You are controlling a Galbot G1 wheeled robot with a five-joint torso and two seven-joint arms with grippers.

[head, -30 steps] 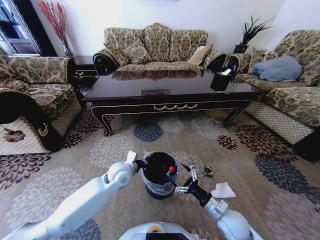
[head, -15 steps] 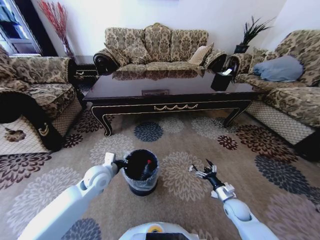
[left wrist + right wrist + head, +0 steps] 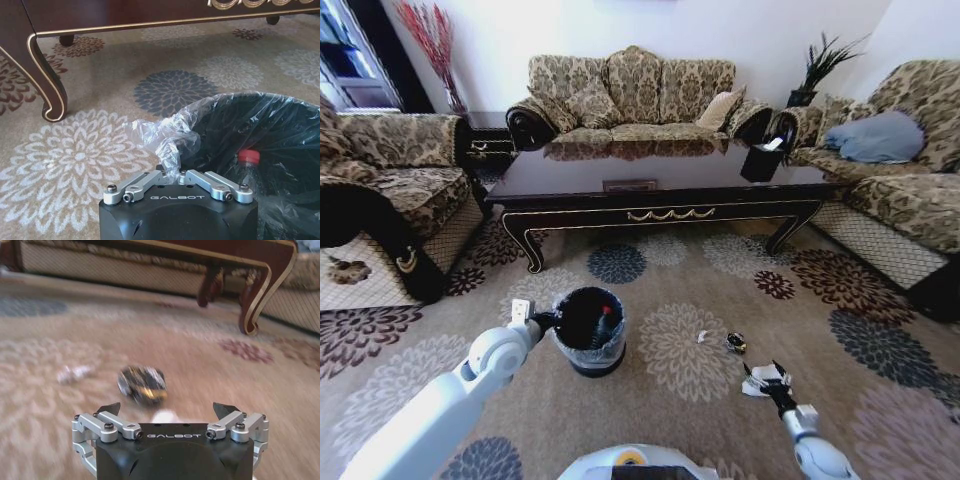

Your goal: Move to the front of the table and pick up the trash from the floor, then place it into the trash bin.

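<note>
Head view: left gripper [image 3: 542, 322] is clenched on the plastic liner at the rim of the trash bin [image 3: 589, 331], which stands on the floor [image 3: 670, 420] in front of the coffee table [image 3: 650, 175], toward the robot's left. Left wrist view confirms it: fingers pinched together on a bunched fold of clear liner [image 3: 159, 137] at the bin edge. Bottle [image 3: 248, 172] with red cap lies inside the bin, against the black bag.

Right gripper [image 3: 772, 378] is low over the carpet on the robot's right, directly at the white paper scrap [image 3: 761, 382]. Right wrist view: jaws spread wide, nothing between the fingertips [image 3: 113, 408]; a bit of white sits just below the jaw gap, at the gripper body's front edge. So released, not holding anything.

Remaining trash on the floor:
- dark wrapper [image 3: 735, 343], just ahead of the right gripper, between it and the coffee table; the right wrist view shows it in line with the open jaws
- small white fragment [image 3: 701, 337], beside the wrapper on the bin side, apart from it

Bin and right gripper are well apart, with a cream flower medallion [image 3: 682, 352] between them.
</note>
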